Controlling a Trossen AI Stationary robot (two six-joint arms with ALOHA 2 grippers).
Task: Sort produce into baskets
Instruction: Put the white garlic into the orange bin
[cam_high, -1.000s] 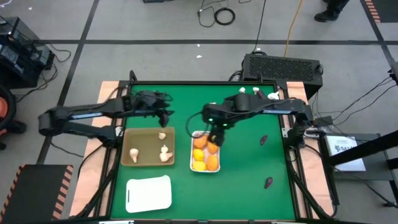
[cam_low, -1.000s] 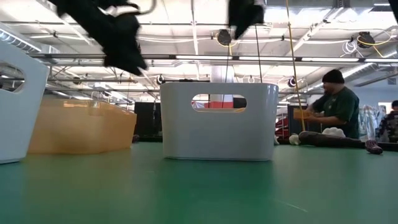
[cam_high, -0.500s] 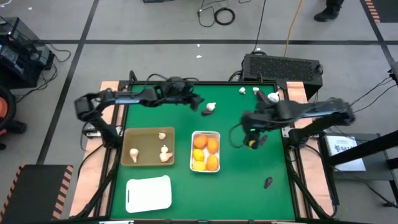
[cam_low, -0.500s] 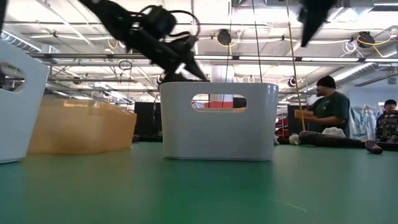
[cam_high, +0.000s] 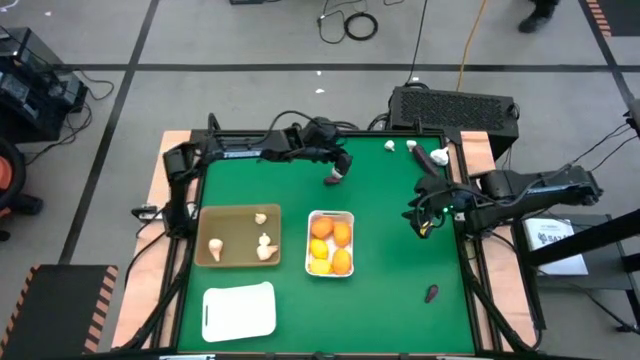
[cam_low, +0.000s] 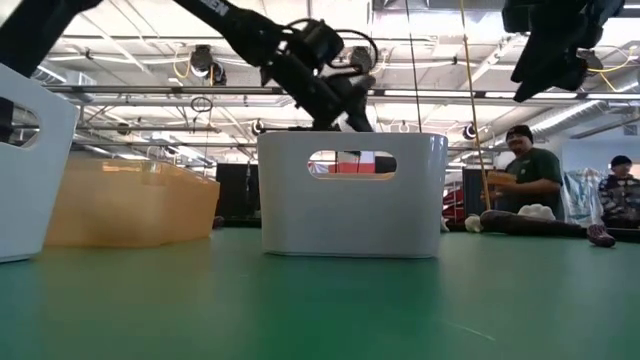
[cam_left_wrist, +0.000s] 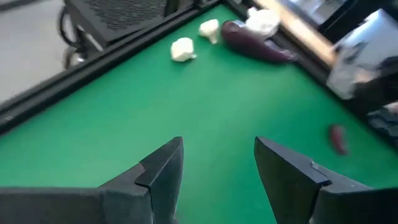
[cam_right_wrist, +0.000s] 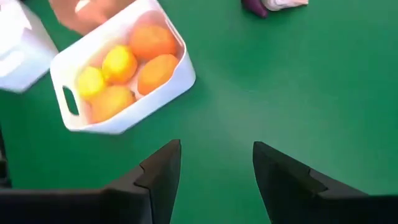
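Writing: none readable. Left claw (cam_left_wrist: 217, 177) spread, empty; right claw (cam_right_wrist: 214, 177) spread, empty.

From above, the left gripper (cam_high: 338, 168) covers most of the small pale and dark produce under it at the table's (cam_high: 380, 290) twelve o'clock side, so what lies there cannot be told. The right gripper (cam_high: 424, 222), toward three o'clock, hides whatever is beneath it. A tiny dark piece (cam_high: 431, 293) near five o'clock is too small to name. In the low view the white basket (cam_low: 352, 195) walls off its own contents, and the tan basket (cam_low: 130, 205) does likewise. The right wrist view cuts off a second white basket (cam_right_wrist: 18, 43) at the edge.
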